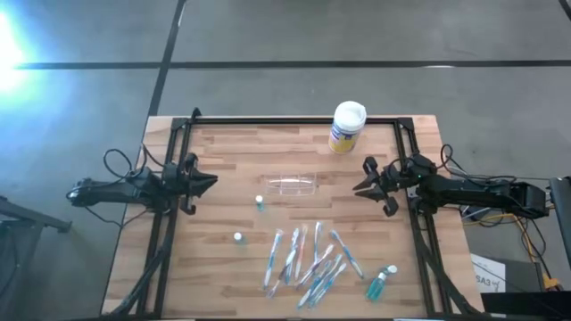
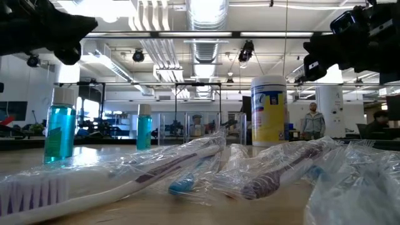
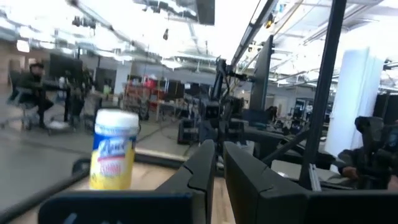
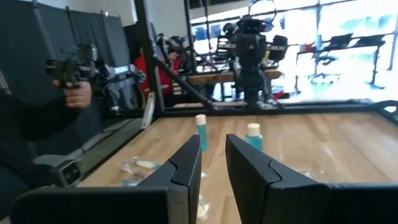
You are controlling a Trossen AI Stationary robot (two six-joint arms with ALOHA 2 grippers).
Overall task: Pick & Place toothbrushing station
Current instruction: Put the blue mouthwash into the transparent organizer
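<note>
The toothbrushing station (image 1: 293, 186) lies on its side near the middle of the table (image 1: 223, 152), a clear plastic holder, well apart from both my grippers. I judge it light, stiff and thin-walled, slick to the pads and prone to roll or skid if I nudge it. I would take it across its narrow width, near the middle of its length, and squeeze gently so it does not crack or pop out.

My left gripper (image 1: 211, 181) hovers at the left edge of the table, my right gripper (image 1: 361, 188) at the right edge; the station lies between them, somewhat nearer the right one. Both pairs of fingers stand slightly apart with a narrow gap, holding nothing. Wrapped toothbrushes (image 1: 308, 259) lie toward the front edge, a white-lidded canister (image 1: 347, 127) at the back edge.
</note>
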